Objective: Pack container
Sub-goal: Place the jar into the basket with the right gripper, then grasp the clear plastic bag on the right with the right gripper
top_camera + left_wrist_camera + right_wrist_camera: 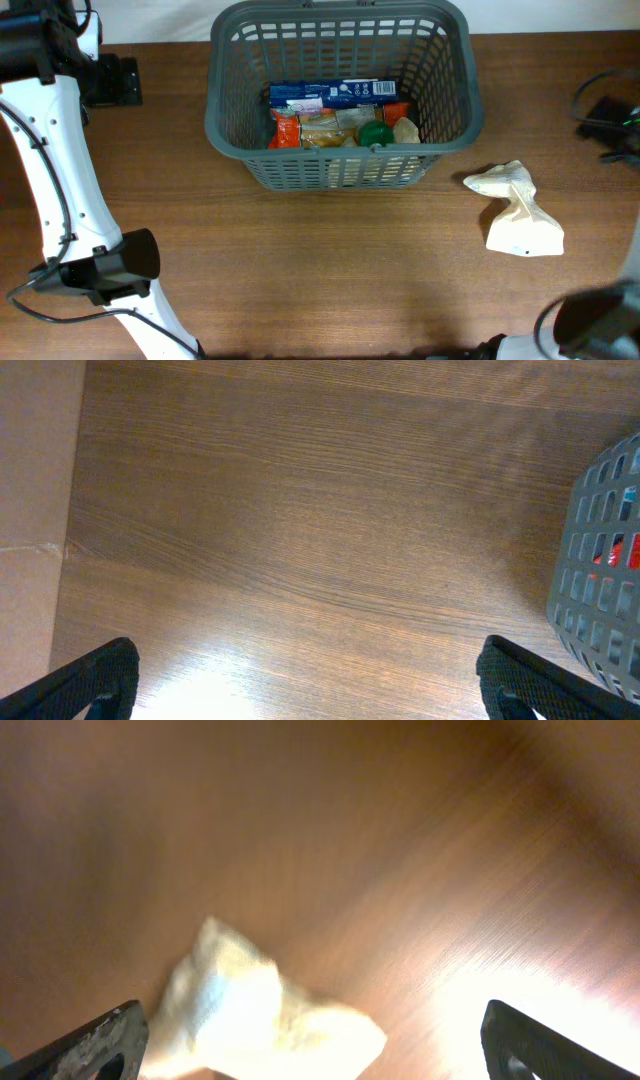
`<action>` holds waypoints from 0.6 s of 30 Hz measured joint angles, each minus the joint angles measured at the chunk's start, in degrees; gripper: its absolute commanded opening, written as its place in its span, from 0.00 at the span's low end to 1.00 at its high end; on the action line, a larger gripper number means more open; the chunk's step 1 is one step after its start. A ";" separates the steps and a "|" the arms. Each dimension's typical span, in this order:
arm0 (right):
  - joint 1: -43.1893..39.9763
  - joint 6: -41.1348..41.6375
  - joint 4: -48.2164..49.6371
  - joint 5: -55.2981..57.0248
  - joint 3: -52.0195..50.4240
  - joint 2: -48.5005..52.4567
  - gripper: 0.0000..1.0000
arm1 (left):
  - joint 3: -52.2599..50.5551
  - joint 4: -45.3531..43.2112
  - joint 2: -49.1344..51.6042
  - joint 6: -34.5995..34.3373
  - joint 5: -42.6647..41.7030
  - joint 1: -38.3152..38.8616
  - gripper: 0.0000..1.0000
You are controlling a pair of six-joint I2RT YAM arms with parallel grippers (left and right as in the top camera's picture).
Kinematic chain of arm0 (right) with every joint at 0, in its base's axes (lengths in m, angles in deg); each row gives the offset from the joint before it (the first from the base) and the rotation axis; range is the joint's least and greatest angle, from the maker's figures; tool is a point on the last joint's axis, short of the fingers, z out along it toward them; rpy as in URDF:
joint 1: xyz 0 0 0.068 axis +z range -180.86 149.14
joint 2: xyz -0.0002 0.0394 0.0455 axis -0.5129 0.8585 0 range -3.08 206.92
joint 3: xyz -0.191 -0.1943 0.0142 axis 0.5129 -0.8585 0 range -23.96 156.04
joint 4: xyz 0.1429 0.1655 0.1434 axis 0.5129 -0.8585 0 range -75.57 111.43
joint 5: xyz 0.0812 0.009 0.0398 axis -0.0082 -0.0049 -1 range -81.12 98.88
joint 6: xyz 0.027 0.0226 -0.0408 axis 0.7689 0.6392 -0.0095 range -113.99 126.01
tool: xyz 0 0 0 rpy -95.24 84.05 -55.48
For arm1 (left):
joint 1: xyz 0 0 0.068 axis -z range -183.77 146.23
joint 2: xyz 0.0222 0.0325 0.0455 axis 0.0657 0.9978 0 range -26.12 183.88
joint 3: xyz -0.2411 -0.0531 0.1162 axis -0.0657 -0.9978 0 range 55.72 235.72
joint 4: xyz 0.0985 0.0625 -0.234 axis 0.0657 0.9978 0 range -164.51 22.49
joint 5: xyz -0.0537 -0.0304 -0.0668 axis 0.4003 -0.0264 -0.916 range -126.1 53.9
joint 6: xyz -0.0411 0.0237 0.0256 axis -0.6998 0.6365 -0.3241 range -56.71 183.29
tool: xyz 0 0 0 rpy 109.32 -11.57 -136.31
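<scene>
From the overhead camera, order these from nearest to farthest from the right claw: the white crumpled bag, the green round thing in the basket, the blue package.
1. White crumpled bag: on the table right of the container, on the right claw's side.
2. Green round thing: inside the container, front right.
3. Blue package: inside, along the far wall.

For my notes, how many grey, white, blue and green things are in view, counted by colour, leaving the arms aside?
Grey: 1, the container
White: 1, the crumpled bag lying outside it
Blue: 1, the packet inside it
Green: 1, the round item inside it
Total: 4
</scene>
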 measured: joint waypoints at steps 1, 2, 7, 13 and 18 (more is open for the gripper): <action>0.50 -0.04 0.13 -1.75 -4.35 2.08 0.99 | 0.00 0.00 0.00 0.00 -0.02 0.00 0.99; 0.81 -0.07 0.90 -2.27 -6.10 2.34 0.99 | 0.00 0.00 0.00 0.00 -0.02 0.00 0.99; 6.14 -7.58 9.01 -5.90 -18.18 1.97 0.99 | 0.00 0.00 0.00 0.00 -0.02 0.00 0.99; 7.54 -15.26 16.06 -7.21 -27.87 1.86 0.99 | 0.00 0.02 0.00 0.00 -0.02 0.00 0.99; 7.56 -17.97 21.79 -7.56 -32.33 1.86 0.99 | 0.00 0.02 0.00 0.00 -0.02 0.00 0.99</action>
